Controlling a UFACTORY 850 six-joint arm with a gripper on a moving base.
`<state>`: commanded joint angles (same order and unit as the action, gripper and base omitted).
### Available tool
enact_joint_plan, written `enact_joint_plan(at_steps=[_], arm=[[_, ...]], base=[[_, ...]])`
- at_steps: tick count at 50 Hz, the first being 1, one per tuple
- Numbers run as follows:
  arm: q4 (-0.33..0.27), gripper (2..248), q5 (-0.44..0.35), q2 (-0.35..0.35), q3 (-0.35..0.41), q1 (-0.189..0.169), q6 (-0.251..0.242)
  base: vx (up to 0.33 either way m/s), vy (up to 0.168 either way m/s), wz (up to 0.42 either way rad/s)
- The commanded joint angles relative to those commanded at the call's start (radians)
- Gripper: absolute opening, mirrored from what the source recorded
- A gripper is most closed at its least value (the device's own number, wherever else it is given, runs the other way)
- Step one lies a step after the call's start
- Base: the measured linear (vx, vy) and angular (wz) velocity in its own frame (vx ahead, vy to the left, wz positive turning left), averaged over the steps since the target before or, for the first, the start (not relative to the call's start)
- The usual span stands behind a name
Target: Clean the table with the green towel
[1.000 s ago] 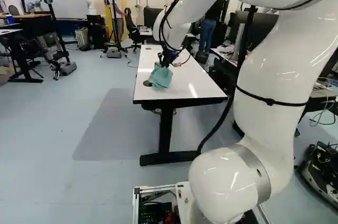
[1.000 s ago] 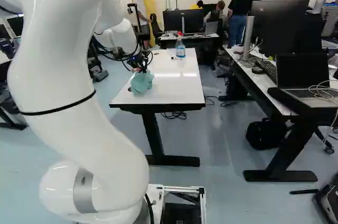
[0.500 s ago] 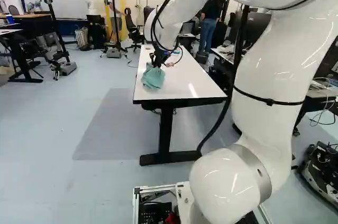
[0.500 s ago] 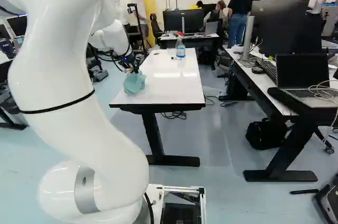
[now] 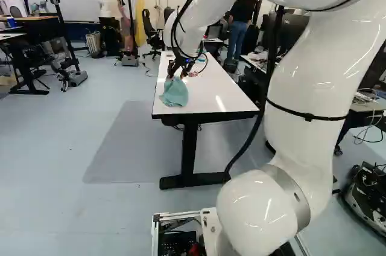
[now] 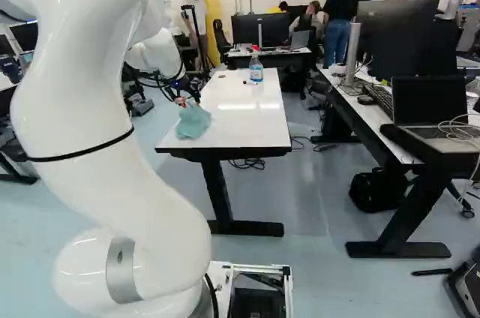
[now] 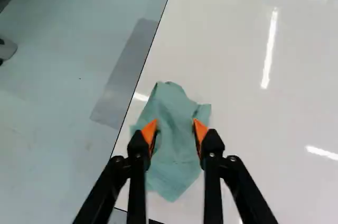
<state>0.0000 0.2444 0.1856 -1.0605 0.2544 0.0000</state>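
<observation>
- At the white table's [image 6: 247,134] left edge, near its closer end, one green towel [image 7: 171,150] lies slightly closer to that end than half a second earlier, having slid leftward before that; rumpled and softly peaked, it ends in a pointed corner.
- Above that same part of the table, one gripper [image 5: 176,76] has shifted with it, two orange-padded fingers [image 7: 150,131] well apart over the cloth, clamping nothing.
- Toward the table's far right corner stands one spray bottle [image 6: 256,72], red-topped with blue liquid.
</observation>
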Motion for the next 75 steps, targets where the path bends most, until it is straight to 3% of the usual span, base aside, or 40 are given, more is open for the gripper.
enact_joint_plan(at_steps=[1, 2, 6, 7, 11, 12, 17, 18, 45, 75], arm=[[0.0, 102, 0.0, 0.0, 0.0, 0.0, 0.0], [0.0, 137, 0.0, 0.0, 0.0, 0.0, 0.0], [0.0, 137, 0.0, 0.0, 0.0, 0.0, 0.0], [0.0, 174, 0.0, 0.0, 0.0, 0.0, 0.0], [0.0, 174, 0.0, 0.0, 0.0, 0.0, 0.0], [0.0, 210, 0.0, 0.0, 0.0, 0.0, 0.0], [0.0, 210, 0.0, 0.0, 0.0, 0.0, 0.0], [0.0, 245, 0.0, 0.0, 0.0, 0.0, 0.0], [0.0, 247, 0.0, -0.001, 0.002, -0.004, 0.0], [0.0, 247, 0.0, -0.085, 0.053, -0.06, 0.0]], base=[[0.0, 0.0, 0.0], [0.0, 0.0, 0.0], [0.0, 0.0, 0.0], [0.0, 0.0, 0.0], [0.0, 0.0, 0.0], [0.0, 0.0, 0.0], [0.0, 0.0, 0.0], [0.0, 0.0, 0.0], [0.0, 0.0, 0.0], [0.0, 0.0, 0.0]])
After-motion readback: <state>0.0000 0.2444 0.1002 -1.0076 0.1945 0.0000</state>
